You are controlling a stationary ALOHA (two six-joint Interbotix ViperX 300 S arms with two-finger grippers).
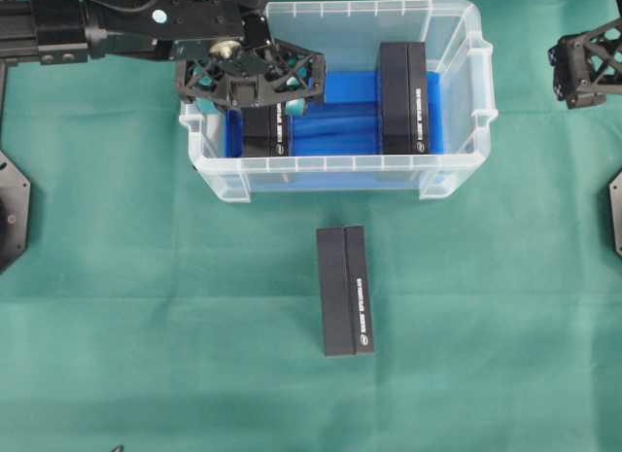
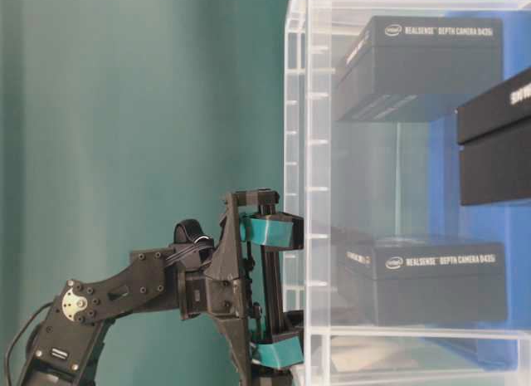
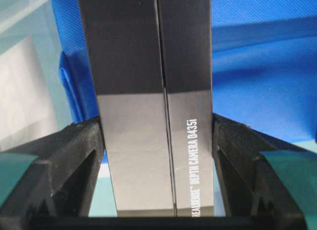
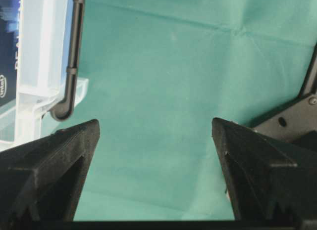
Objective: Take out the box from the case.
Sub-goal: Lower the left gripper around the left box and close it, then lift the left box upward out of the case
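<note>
Black rectangular cardboard box (image 3: 156, 106), left end of the translucent clear plastic case (image 1: 457, 160): rigid, probably light, smooth-sided; left pincer (image 3: 157, 156) clamps its long flat sides; right pincer (image 4: 156, 156) open, empty.

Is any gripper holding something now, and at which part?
The left gripper grips the black box by its two long sides; the right gripper holds nothing.

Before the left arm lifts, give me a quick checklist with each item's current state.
1. Left gripper straddles the left box in the case: ok.
2. Fingers pressed firmly on both sides of that box: cannot tell; they sit right at its sides.
3. Second box in the case stands apart from the gripped one: ok.
4. Right gripper open, outside the case: ok.
5. Box on the cloth lies clear of the case front: ok.
</note>
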